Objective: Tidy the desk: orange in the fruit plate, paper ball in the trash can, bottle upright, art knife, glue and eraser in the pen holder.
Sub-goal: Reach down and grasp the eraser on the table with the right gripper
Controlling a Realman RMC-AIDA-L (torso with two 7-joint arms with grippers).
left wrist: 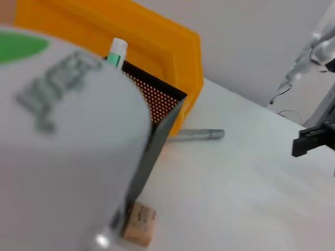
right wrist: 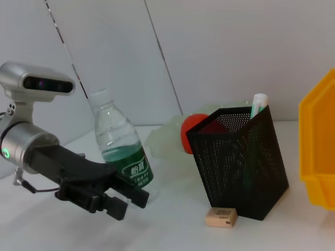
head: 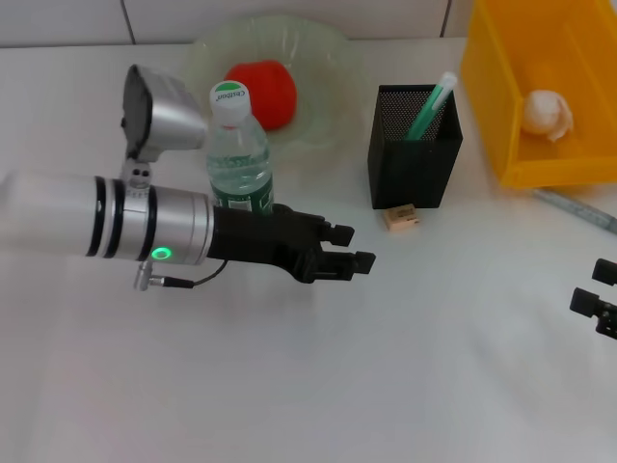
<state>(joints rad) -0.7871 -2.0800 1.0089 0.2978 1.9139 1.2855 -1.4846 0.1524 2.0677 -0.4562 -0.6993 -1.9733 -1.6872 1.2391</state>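
- The bottle (head: pixel 238 147) stands upright on the desk (head: pixel 405 367), white cap on top, just in front of the plate (head: pixel 328 72).
- The left pincer (head: pixel 349 249) is just beside the bottle, on the side nearer to the robot; its black fingers (head: pixel 337 232) point toward the holder (head: pixel 414 145).
- The fingers of the left pincer are a little apart and nothing is between them; from the right wrist view they are clear of the bottle.
- In the left wrist view the bottle cap (left wrist: pixel 57 136) fills the left part of the picture, very close and blurred.
- The orange (head: pixel 262 91) lies inside the plate, behind the bottle.
- The holder stands upright between the plate and the can (head: pixel 501 106), near both.
- A green and white stick (head: pixel 431 106) leans inside the holder, and its white tip is above the rim.
- The eraser (head: pixel 400 216) lies flat on the desk just in front of the holder; I cannot tell if it touches the holder.
- The paper ball (head: pixel 547 113) lies inside the can, at the right far corner of the desk.
- A grey pen-like tool (head: pixel 576 207) lies on the desk just in front of the can.
- The right pincer (head: pixel 600 297) is at the right edge of the head view, low over the desk and well apart from the things; its two fingers stand apart and hold nothing.
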